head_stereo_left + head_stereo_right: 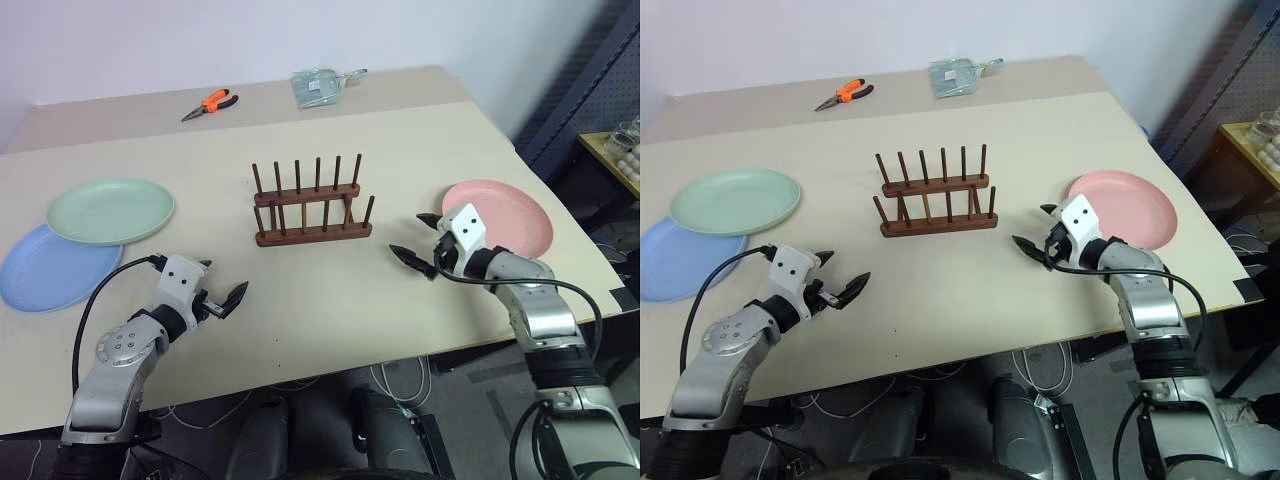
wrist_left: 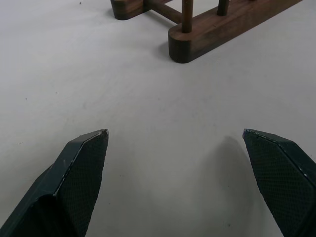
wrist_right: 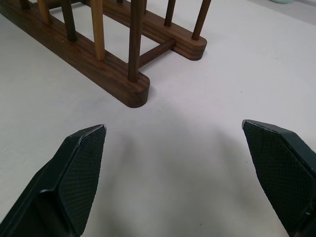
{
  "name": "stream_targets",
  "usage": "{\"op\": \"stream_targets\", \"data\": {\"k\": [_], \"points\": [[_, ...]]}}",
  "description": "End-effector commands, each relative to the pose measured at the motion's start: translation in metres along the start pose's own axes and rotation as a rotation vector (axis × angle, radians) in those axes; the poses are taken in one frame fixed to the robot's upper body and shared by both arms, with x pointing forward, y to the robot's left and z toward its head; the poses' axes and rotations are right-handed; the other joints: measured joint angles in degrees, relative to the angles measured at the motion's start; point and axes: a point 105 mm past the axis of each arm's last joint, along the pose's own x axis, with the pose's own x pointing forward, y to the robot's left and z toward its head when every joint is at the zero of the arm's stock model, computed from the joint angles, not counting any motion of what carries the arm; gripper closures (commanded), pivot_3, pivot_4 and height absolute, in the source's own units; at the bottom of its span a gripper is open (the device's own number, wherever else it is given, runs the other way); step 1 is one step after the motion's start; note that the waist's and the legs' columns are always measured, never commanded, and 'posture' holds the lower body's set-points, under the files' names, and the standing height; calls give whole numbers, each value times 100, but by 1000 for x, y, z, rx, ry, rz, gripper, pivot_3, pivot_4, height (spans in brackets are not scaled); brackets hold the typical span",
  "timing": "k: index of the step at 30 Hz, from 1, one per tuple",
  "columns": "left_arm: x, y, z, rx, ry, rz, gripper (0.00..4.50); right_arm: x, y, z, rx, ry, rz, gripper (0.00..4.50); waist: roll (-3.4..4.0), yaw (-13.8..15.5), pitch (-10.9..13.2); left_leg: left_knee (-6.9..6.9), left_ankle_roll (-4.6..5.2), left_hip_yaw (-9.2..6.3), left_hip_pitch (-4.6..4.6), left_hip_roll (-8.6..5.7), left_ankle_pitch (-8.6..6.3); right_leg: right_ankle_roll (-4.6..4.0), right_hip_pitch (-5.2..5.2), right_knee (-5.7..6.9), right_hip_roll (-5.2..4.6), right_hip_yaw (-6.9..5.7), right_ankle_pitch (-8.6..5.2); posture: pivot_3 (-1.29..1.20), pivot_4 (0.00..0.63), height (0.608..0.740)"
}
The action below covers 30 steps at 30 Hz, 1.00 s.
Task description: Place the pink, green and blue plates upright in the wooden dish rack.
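Beige table (image 1: 330, 300) against white wall (image 1: 150, 40); left gripper (image 1: 222, 297), right gripper (image 1: 420, 240) both spread, empty

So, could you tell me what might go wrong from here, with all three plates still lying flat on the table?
1. The green plate overlaps the blue plate, so lifting either could drag the other.
2. The pink plate lies flat near the table's right edge; a push from the open right gripper could slide it off.
3. The wooden dish rack looks light and may shift or tip during insertion.
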Motion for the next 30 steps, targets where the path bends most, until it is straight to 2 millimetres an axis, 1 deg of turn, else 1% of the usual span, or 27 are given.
{"op": "stream_targets", "data": {"k": [1, 6, 8, 11, 14, 16, 19, 21, 23, 24, 26, 30], "points": [[3, -1, 10, 32, -37, -4, 31, -5, -8, 15, -33, -44, -25, 0, 0, 0, 0, 0, 0, 0, 0, 0, 0, 0, 0, 0, 0, 0, 0, 0, 150, 739], [5, 4, 13, 23, -54, 7, 31, 0, -1, 18, -13, -57, 4, 0, 0, 0, 0, 0, 0, 0, 0, -1, 0, 1, 0, 0, 0, 0, 0, 0, 150, 739], [10, 7, 11, 41, -37, -9, 31, 2, 3, 20, 4, -64, 25, 0, 0, 1, 0, 0, 0, 0, 0, -1, 0, 1, 0, 1, 0, 0, 1, 0, 150, 739], [24, 5, 13, 75, -29, -94, 31, 4, 7, 23, -8, -72, 21, 0, 0, 1, 0, 2, 0, 0, 0, -4, 0, 0, 0, 1, 4, -1, 1, 0, 150, 739], [48, 6, 14, 110, -9, -182, 31, 4, 11, 22, -26, -71, 8, 0, 0, 24, 0, 6, 0, 0, -2, -7, 0, 7, 1, 1, 3, -1, 5, 0, 150, 739], [59, 6, 13, 130, 5, -232, 31, 4, 14, 22, -34, -68, 2, 0, 0, 32, -1, 11, 0, -2, -6, -12, 0, 18, 2, 1, 3, -3, 11, 0, 150, 739], [82, 0, 12, 167, 34, -345, 31, 0, 16, 21, -36, -69, -23, 0, 1, 36, -2, 13, 2, 0, -6, -13, -1, 20, 3, 1, 1, -2, 12, 0, 150, 739], [90, -1, 11, 174, 44, -380, 31, -2, 17, 21, -35, -68, -34, 0, 3, 18, -3, 16, 2, -1, -6, -14, -1, 21, 4, 1, 2, -3, 13, 0, 150, 739], [95, -7, 10, 158, 54, -440, 31, -5, 22, 21, -37, -66, -40, 0, 4, 17, -6, 17, 3, 1, -5, -14, -2, 22, 5, 2, 0, -1, 13, 0, 150, 739], [96, -10, 9, 160, 61, -471, 266, -6, 23, 21, -39, -64, -43, 0, 5, 21, -6, 17, 4, 0, -5, -13, -2, 22, 5, 2, 1, -2, 13, 0, 150, 739], [101, -17, 8, 177, 67, -512, 881, -13, 24, 18, -33, -56, -62, 0, 8, 28, -9, 18, 5, 0, -5, -12, -3, 22, 6, 3, 1, -2, 13, 0, 150, 739], [103, -23, 11, 182, 41, -545, 2801, -17, 28, 14, -31, -40, -69, 0, 9, 36, -10, 49, 22, -1, -4, -12, -13, 23, 23, 2, 0, -4, 12, 0, 150, 739]]}}
